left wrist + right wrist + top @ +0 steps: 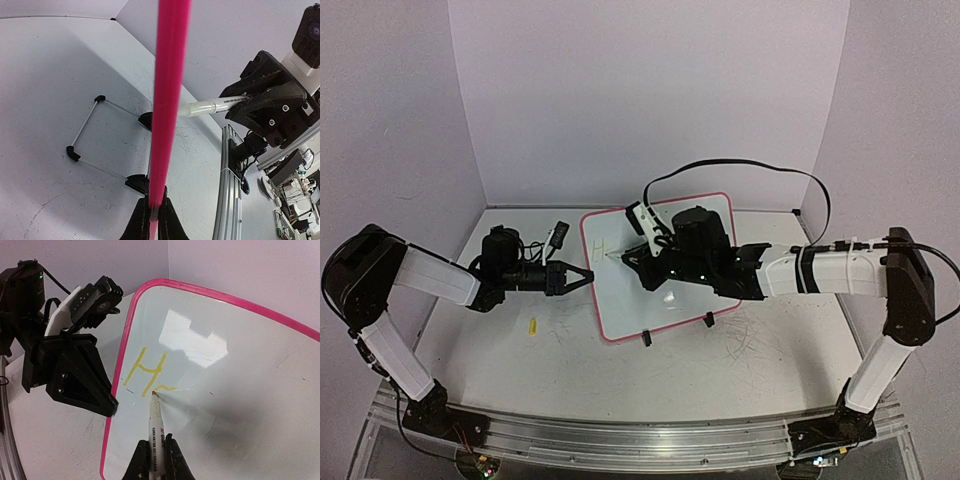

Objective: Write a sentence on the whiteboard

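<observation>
Desk (750, 370): whiteboard (625, 305) stood mid-desk, nearer the far edge, propped aslant on its black feet. Left gripper (583, 277) was clamped tight on the board's left pink rim, steadying it. Right gripper (152, 460) was closed around a marker (155, 430), its tip touching the board's upper-left area. Sentence (148, 371): only a yellow "H" and the start of a second letter. Step judged: writing, barely begun. Next move calls for light, even tip contact and short strokes rightward, with the rim held firm.

Right gripper (155, 441) clamping marker (154, 415), tip on whiteboard (240, 405); yellow H (147, 371) beside tip
</observation>
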